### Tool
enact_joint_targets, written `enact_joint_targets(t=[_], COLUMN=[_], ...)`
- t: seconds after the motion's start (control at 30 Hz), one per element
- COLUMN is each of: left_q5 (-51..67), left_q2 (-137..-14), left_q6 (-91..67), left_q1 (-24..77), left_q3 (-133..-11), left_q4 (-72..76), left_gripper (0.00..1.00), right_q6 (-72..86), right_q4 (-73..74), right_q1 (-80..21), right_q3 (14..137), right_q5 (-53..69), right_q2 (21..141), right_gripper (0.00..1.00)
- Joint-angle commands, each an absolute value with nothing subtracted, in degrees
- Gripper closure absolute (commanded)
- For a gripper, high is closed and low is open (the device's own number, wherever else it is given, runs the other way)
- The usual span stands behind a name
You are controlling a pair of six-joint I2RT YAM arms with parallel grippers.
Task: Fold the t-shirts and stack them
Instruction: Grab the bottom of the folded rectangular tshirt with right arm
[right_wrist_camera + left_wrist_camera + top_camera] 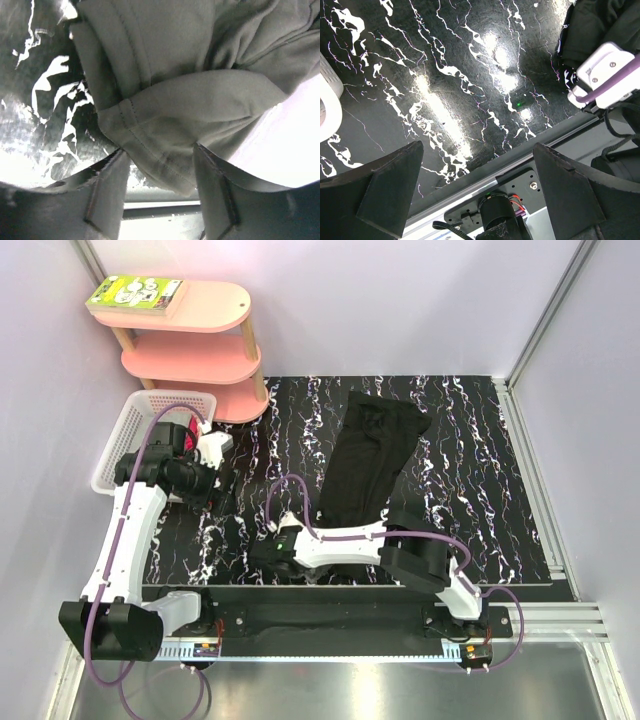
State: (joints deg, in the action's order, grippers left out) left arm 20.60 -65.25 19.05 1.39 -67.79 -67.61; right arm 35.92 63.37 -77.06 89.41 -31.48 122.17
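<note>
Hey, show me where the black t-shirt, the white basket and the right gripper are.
black t-shirt [370, 460]: top external view, middle of the cloth.
white basket [120, 430]: top external view, its left lattice wall.
right gripper [159, 161]: right wrist view, midway between the fingertips.

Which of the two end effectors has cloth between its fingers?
The right end effector: the black shirt sits between its fingers. The left end effector is open over the table.

A black t-shirt [372, 455], folded into a long strip, lies on the marbled bench [480, 470]. Its near end is under the right arm [350, 540], which reaches leftward along the near edge. The left end effector [212, 490] hangs just beside a white lattice basket [125, 445] holding red cloth [183, 437], near a pink shelf unit [200, 310].
</note>
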Motion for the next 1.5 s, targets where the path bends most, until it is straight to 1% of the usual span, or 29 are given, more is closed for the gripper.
enact_joint_targets(t=[0.0, 0.3, 0.4, 0.5, 0.53, 0.57, 0.6, 0.67, 0.77, 0.9, 0.97, 1.1, 1.23, 1.37, 1.47], left_q5=[21.8, 22.41, 22.41, 22.06, 21.97, 21.71, 21.71, 21.97, 22.41, 22.76, 22.94, 23.12, 23.2, 23.73, 24.17], left_q2=[-65.3, -67.06, -67.32, -67.33, -67.41, -67.41, -67.67, -67.76, -68.03, -68.2, -68.29, -68.29, -68.55, -69.08, -69.08], left_q6=[19.25, 19.6, 19.77, 20.21, 20.39, 20.39, 20.48, 20.48, 20.22, 19.95, 19.95, 20.04, 20.13, 19.86, 19.51], left_q1=[1.05, 0.97, 1.05, 0.97, 0.97, 0.97, 0.97, 0.97, 0.88, 0.88, 0.88, 0.88, 0.88, 0.88, 0.88], left_q3=[-69.7, -70.4, -70.49, -70.49, -70.4, -70.49, -70.58, -70.58, -70.66, -70.31, -70.14, -70.14, -70.22, -70.31, -70.14], left_q4=[-66.53, -66.27, -66.18, -66.09, -66.09, -65.92, -65.92, -65.74, -65.48, -65.3, -65.39, -65.3, -65.22, -64.95, -64.78], left_gripper=[0.02, 0.02, 0.02, 0.02, 0.02, 0.02, 0.02, 0.02, 0.02, 0.02, 0.02, 0.02, 0.02, 0.02, 0.02], right_q6=[38.23, 37.79, 37.27, 36.92, 36.83, 36.83, 36.74, 36.3, 35.34, 34.63, 35.06, 37.61, 38.85, 41.04, 42.18], right_q4=[53.79, 51.51, 50.1, 48.61, 48.26, 47.82, 47.81, 47.37, 46.23, 45.35, 45.44, 45.88, 47.72, 50.53, 52.99], right_q1=[-74.1, -72.6, -72.25, -71.98, -71.98, -71.9, -71.89, -71.89, -71.89, -71.81, -71.72, -72.24, -74.87, -78.65, -79.01], right_q3=[85.35, 83.14, 83.06, 82.79, 82.79, 82.71, 82.79, 82.62, 81.74, 80.25, 79.37, 77.44, 76.29, 77.25, 78.22], right_q5=[-27.07, -25.14, -23.65, -21.8, -21.36, -20.75, -20.48, -19.52, -17.94, -15.65, -13.63, -9.24, -4.93, -3.43, -4.04], right_q2=[124.46, 124.89, 125.86, 126.47, 126.39, 126.39, 126.39, 125.86, 124.63, 120.78, 118.66, 110.68, 104.42, 100.73, 98.44], right_gripper=[0.41, 0.44, 0.48, 0.61, 0.7, 0.82, 0.89, 0.94, 0.94, 1.0, 1.0, 1.0, 1.0, 1.0, 1.0])
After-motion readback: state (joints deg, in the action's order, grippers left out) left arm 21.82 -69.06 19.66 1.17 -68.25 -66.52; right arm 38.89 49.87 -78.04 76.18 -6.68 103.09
